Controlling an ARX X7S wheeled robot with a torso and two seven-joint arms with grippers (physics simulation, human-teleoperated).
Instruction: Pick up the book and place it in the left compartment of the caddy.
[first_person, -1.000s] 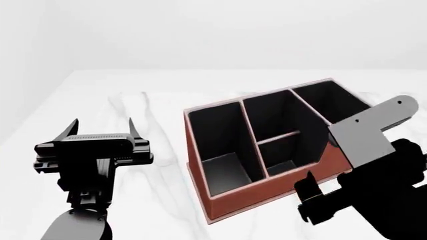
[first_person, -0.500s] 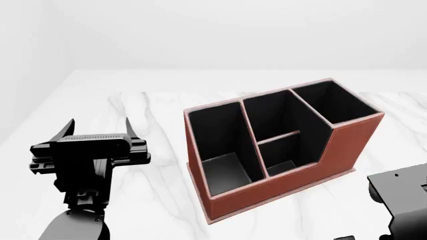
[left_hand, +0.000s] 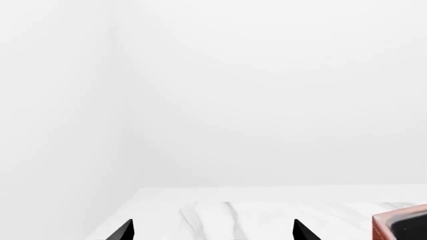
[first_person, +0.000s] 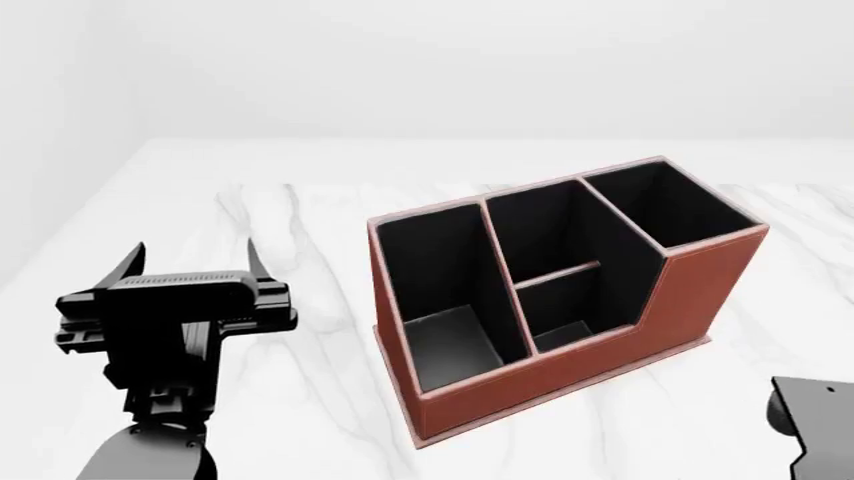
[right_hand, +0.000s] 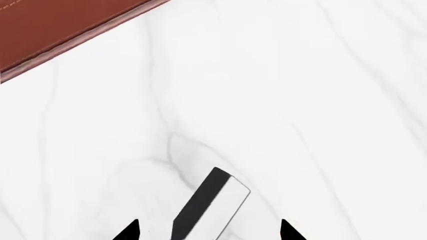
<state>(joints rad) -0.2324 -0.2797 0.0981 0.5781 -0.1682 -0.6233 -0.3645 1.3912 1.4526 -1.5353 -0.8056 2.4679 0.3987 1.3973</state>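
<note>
Left wrist view: the left gripper (left_hand: 212, 231) jaws stand wide over bare bench (left_hand: 267, 210), a corner of the caddy (left_hand: 400, 227) at the edge.

Head view: the left compartment (first_person: 441, 300) is empty, with open marble all round; the book is out of sight.

Right wrist view: the book (right_hand: 210, 205) lies flat, well apart from the caddy wall, between the right gripper (right_hand: 208, 231) jaws' wide-spread tips. Descending squarely over its long edges looks wise.

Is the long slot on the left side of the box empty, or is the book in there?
Empty. The left compartment shows only black lining. The book lies on the table, between the right claw's tips.
</note>
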